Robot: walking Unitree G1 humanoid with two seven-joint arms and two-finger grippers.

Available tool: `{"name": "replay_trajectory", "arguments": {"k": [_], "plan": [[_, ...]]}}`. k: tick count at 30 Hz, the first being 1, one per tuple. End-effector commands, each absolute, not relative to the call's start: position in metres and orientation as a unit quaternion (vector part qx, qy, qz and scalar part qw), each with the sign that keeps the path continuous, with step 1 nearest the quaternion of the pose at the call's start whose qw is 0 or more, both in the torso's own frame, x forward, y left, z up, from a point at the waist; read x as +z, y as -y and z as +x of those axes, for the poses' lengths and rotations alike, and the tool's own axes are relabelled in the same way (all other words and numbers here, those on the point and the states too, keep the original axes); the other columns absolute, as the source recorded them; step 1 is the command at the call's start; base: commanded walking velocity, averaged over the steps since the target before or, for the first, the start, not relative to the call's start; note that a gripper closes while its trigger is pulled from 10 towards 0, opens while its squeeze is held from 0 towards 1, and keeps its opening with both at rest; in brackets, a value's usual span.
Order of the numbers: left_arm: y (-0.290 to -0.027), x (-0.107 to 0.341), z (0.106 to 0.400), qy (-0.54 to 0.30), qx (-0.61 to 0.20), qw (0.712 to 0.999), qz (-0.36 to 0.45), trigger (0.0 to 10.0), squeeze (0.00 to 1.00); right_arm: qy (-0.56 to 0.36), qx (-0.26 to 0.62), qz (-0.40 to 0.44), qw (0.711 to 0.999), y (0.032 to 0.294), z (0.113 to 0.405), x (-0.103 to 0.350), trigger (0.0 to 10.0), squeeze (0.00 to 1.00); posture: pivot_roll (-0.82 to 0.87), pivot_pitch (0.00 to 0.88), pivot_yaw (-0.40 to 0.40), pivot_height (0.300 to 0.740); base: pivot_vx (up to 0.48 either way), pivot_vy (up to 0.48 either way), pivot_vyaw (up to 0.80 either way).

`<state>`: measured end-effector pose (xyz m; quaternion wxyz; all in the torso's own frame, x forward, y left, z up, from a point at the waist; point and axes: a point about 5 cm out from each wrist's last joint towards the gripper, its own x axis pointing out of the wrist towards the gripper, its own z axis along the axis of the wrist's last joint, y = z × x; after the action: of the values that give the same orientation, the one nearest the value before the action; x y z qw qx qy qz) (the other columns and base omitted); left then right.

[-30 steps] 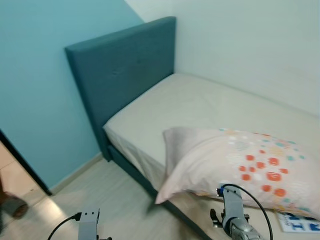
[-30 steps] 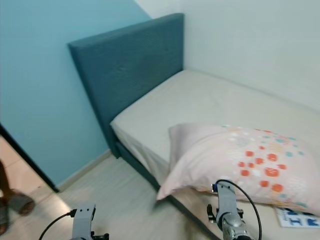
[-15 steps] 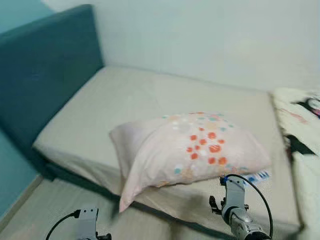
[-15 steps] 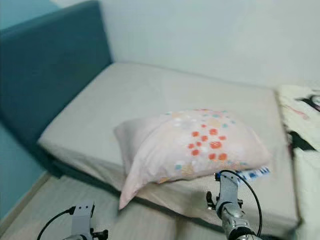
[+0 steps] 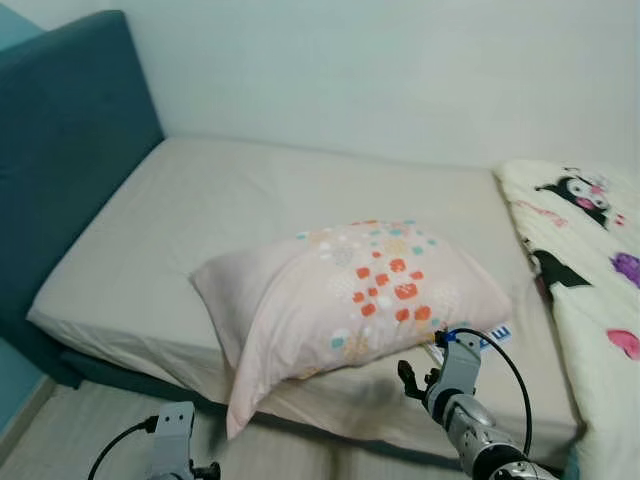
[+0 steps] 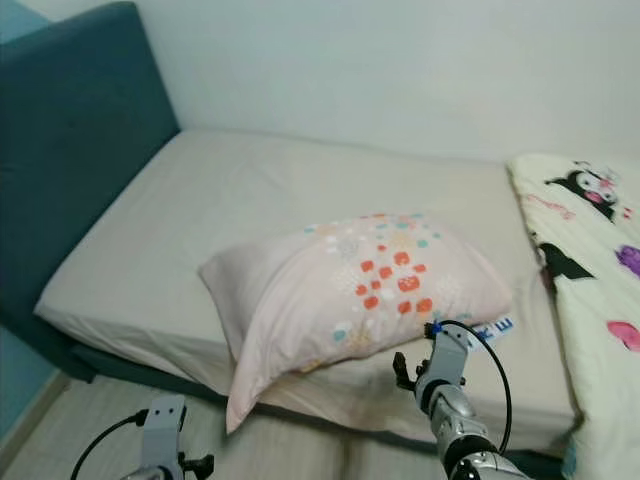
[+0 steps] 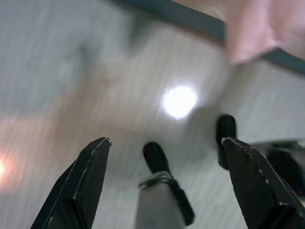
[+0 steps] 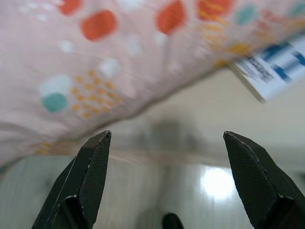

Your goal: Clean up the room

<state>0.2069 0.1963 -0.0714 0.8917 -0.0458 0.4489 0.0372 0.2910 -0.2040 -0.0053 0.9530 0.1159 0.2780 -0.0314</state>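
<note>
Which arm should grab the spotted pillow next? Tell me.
Right. The right gripper is open, raised beside the spotted pillow at the bed's edge. The left gripper, also open, hangs low over the floor, away from it.

Pillow (image 5: 350,295) on bed (image 5: 250,200), near edge, one corner overhanging floor (image 6: 300,455). Headboard (image 5: 60,150) at left; wall (image 5: 400,70) at far side. Blanket (image 5: 590,270) on bed at right. Booklet (image 6: 495,328) under pillow's right end. Right gripper (image 5: 420,375) just near of pillow.
</note>
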Motion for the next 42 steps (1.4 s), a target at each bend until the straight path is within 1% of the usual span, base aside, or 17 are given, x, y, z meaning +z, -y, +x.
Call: {"name": "replay_trajectory", "arguments": {"k": [1,6,8,17,21,26,28,29,35,38,42], "plan": [[-0.198,-0.075,0.200,-0.459,0.051,0.886,-0.044,10.0,0.00,-0.278,-0.028,0.116,0.953,0.203,0.289,-0.007,10.0,0.00,-0.06,0.031,0.015,0.740,0.000,0.000,0.00],[-0.198,-0.076,0.199,-0.459,0.060,0.885,-0.050,10.0,0.00,-0.282,-0.020,0.112,0.953,0.202,0.287,-0.009,10.0,0.00,-0.06,0.026,0.015,0.740,0.000,0.000,0.00],[-0.197,-0.075,0.200,-0.458,0.049,0.886,-0.053,10.0,0.00,-0.284,-0.018,0.112,0.952,0.201,0.286,-0.010,10.0,0.00,-0.06,0.022,0.016,0.740,0.000,0.000,0.00],[-0.197,-0.076,0.199,-0.454,0.057,0.888,-0.049,10.0,0.00,-0.292,-0.011,0.121,0.949,0.201,0.278,-0.017,10.0,0.00,-0.08,0.010,0.019,0.740,0.419,0.000,0.00],[-0.196,-0.077,0.198,-0.455,0.054,0.887,-0.047,10.0,0.00,-0.316,-0.038,0.100,0.943,0.206,0.271,-0.023,10.0,0.00,-0.08,0.008,0.019,0.740,0.480,0.000,0.00],[-0.196,-0.077,0.196,-0.456,0.057,0.887,-0.049,10.0,0.00,-0.328,-0.079,0.122,0.933,0.217,0.261,-0.030,10.0,0.00,-0.08,0.007,0.019,0.740,0.423,0.000,0.00],[-0.196,-0.077,0.196,-0.456,0.057,0.887,-0.049,10.0,0.00,-0.328,-0.079,0.122,0.933,0.217,0.261,-0.030,10.0,0.00,-0.08,0.007,0.019,0.740,0.337,0.000,0.00],[-0.196,-0.078,0.195,-0.457,0.059,0.886,-0.051,10.0,0.00,-0.332,-0.086,0.137,0.929,0.220,0.257,-0.032,10.0,0.00,-0.09,0.008,0.018,0.740,0.000,0.000,-0.70],[-0.196,-0.078,0.194,-0.460,0.052,0.885,-0.047,10.0,0.00,-0.326,-0.107,0.150,0.927,0.227,0.253,-0.033,10.0,0.00,-0.09,0.006,0.020,0.740,0.000,0.000,-0.70],[-0.196,-0.078,0.194,-0.462,0.048,0.885,-0.042,10.0,0.00,-0.327,-0.120,0.152,0.925,0.231,0.251,-0.034,10.0,0.00,-0.09,0.004,0.022,0.740,0.000,0.000,0.00],[-0.197,-0.079,0.193,-0.468,0.054,0.881,-0.042,10.0,0.00,-0.345,-0.155,0.152,0.913,0.241,0.240,-0.040,10.0,0.00,-0.10,0.015,0.024,0.740,0.000,0.000,0.00]]}}
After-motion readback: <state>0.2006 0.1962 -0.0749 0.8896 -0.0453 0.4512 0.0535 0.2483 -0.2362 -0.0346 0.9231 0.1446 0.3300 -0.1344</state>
